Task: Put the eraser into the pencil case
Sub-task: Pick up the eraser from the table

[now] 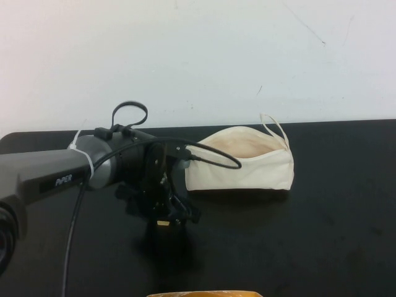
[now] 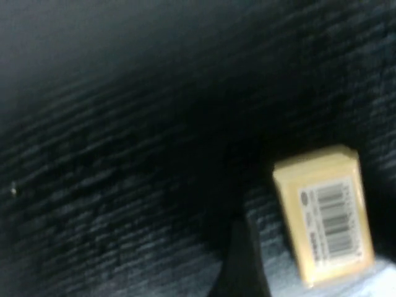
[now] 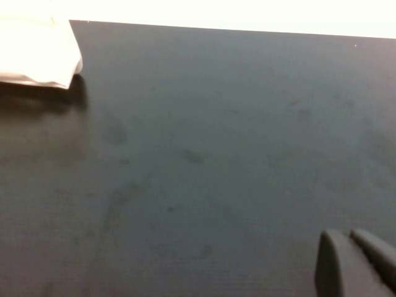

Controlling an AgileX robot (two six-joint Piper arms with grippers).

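The pale-yellow eraser point(image 2: 325, 213), barcode label up, lies on the black table. In the high view only a small yellow bit of the eraser point(image 1: 164, 221) shows under my left gripper point(image 1: 166, 216), which points down over it. One dark finger point(image 2: 241, 266) stands beside the eraser with a gap between them; the other finger is out of view. The cream pencil case point(image 1: 241, 164) lies open to the right of and behind the left gripper, loop strap at its right end. Its corner shows in the right wrist view point(image 3: 37, 52). My right gripper point(image 3: 351, 238) is shut and empty above bare table.
A black table point(image 1: 334, 210) runs up to a white wall behind. A yellow-orange object point(image 1: 204, 293) pokes in at the near edge. The left arm's cable loops point(image 1: 210, 159) hang in front of the pencil case's left part.
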